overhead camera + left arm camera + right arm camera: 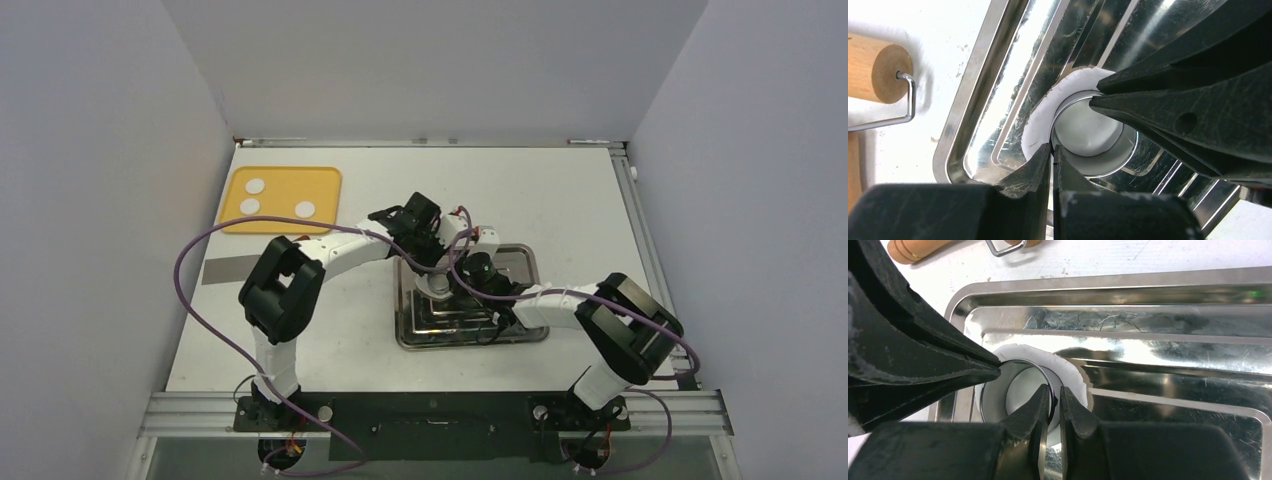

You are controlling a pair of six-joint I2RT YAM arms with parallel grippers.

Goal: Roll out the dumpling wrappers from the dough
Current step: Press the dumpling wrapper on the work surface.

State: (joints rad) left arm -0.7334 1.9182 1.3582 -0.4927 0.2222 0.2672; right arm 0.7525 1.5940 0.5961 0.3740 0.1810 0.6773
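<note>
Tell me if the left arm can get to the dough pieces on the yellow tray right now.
Probably, once freed. Its left claw is shut on the metal ring in the steel tray and must let go first. The dough pieces lie on that arm's side, with nothing seen standing between.

place: lab test cell | cues: blank white walls (90,150), aluminium rail (200,405), bolted arms (285,290)

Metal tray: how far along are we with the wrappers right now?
Done: one dough piece is flattened into a wrapper in the metal tray. In hand: both the left gripper and right gripper pinch the metal ring set on that sheet. Remaining: three dough rounds wait on the yellow tray, apparently unrolled; the rolling pin lies beside the metal tray.
</note>
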